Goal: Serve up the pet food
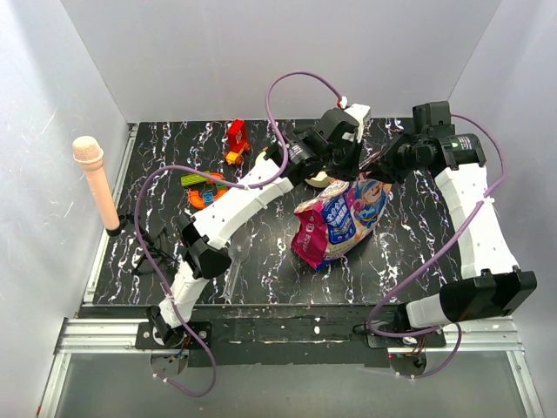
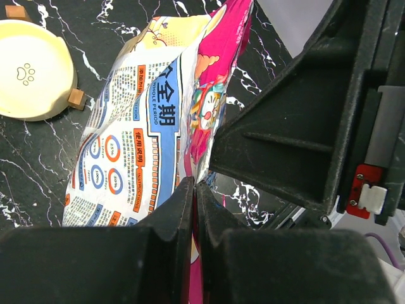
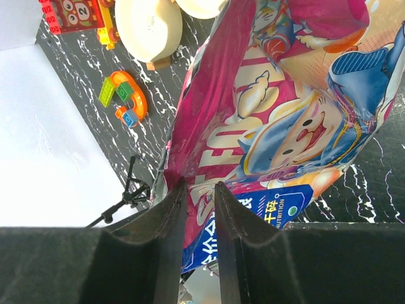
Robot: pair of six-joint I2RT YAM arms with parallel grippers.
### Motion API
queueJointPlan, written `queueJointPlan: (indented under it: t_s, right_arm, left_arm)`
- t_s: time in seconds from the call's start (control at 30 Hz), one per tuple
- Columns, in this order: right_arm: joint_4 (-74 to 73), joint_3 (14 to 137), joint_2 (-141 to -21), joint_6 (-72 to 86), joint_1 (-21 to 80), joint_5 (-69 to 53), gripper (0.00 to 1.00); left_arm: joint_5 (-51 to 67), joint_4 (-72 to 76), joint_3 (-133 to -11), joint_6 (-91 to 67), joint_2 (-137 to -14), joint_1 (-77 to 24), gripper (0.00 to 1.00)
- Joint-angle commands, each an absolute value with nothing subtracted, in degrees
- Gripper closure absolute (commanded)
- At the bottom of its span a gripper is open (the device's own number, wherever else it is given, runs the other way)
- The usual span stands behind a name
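Pet food bag (image 1: 339,222), seen near the middle of the black marbled table (image 1: 261,270), between the two arms. The left gripper (image 2: 194,193) is closed almost fully on the bag's edge. The right gripper (image 3: 199,199) is parted only narrowly, with the magenta film loose between its fingers. "全期", "WHOLE PERIOD" and "NUTRITION" can be read on the bag. A cream bowl (image 2: 28,69) marked with a paw print is seen just beside it.

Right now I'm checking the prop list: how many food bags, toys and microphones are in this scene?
Food bag: 1
Toys: 2, a red toy and an orange toy
Microphone: 1
Total: 4
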State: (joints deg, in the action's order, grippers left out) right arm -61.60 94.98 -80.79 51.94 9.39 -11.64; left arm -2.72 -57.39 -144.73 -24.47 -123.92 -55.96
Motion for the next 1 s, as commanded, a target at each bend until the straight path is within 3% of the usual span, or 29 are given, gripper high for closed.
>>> queueJointPlan:
  t_s: [0.0,0.27,0.63,0.97]
  right_arm:
    - [-59.86,96.15,-80.42,51.77,9.49,-11.25,0.68]
    - [-62.22,97.73,-75.32,52.03,9.49,-10.72,0.66]
    - [-61.52,101.43,-79.54,52.12,9.49,-12.04,0.65]
    - [-59.94,97.38,-79.72,52.65,9.49,-12.22,0.68]
  left_arm:
    - [-1.49,-58.19,-145.02,-24.17,-120.15,-55.72,1.00]
    - [-1.94,-58.62,-144.49,-23.38,-119.88,-55.72,1.00]
    - [-1.23,-59.15,-144.76,-23.20,-119.97,-55.72,1.00]
    - [-0.97,-58.98,-144.84,-23.03,-119.97,-55.72,1.00]
